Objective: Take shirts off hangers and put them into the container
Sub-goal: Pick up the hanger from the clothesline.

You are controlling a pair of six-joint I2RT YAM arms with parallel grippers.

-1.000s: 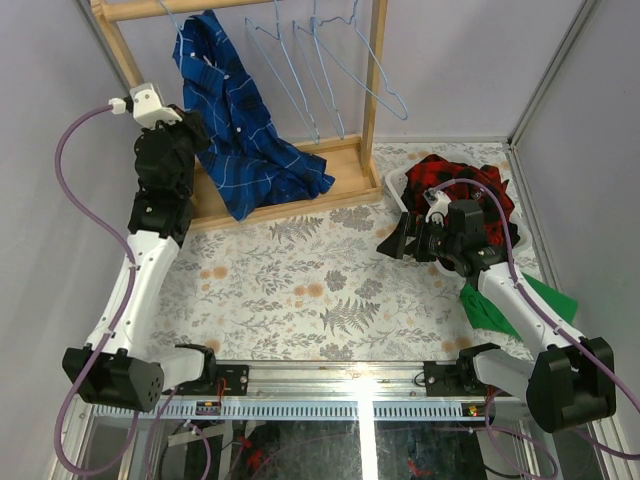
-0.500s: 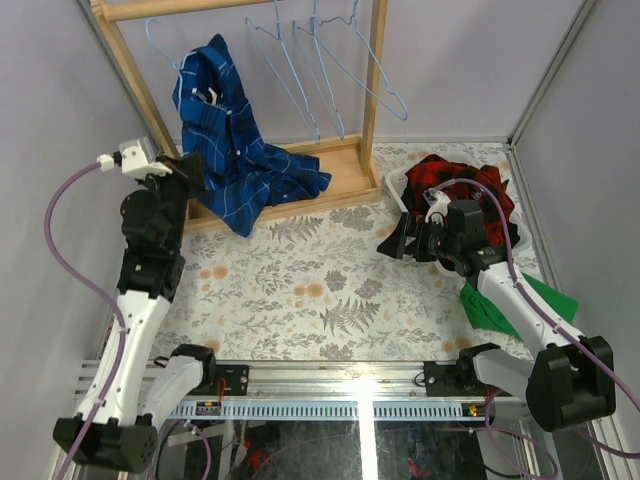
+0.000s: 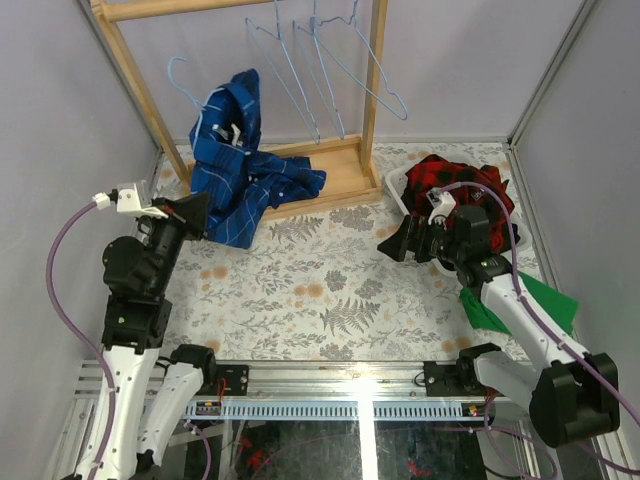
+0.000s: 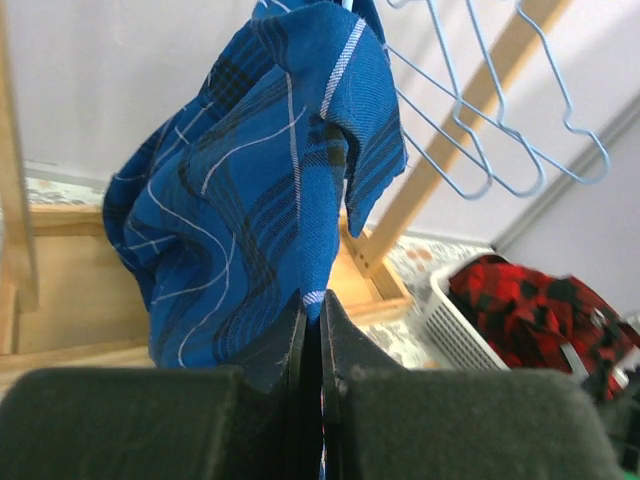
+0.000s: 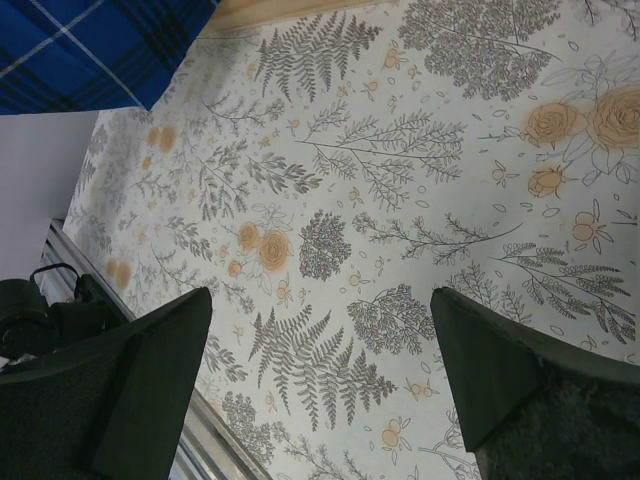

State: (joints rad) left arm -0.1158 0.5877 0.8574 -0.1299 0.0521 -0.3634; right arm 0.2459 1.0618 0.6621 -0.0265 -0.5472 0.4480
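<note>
The blue plaid shirt (image 3: 232, 165) hangs stretched from the rack area down to my left gripper (image 3: 203, 214), which is shut on its lower edge. In the left wrist view the shirt (image 4: 250, 190) rises from my shut gripper (image 4: 312, 312). One light-blue hanger (image 3: 180, 75) shows its hook left of the shirt's top, below the rod; I cannot tell whether it is still inside the shirt. Three bare hangers (image 3: 325, 70) hang on the rod. The white container (image 3: 394, 186) holds the red-and-black shirt (image 3: 455, 180). My right gripper (image 3: 394, 240) is open and empty over the table (image 5: 320, 320).
The wooden rack frame (image 3: 372, 95) and its base (image 3: 330, 170) stand at the back. A flat green cloth (image 3: 545, 298) lies at the right, beside the right arm. The floral tablecloth (image 3: 310, 290) covers the middle. Purple walls close in on both sides.
My left arm has drawn back toward the near left, dragging the blue shirt down and away from the rod. The hanger hook has dropped with it. The right arm has barely moved.
</note>
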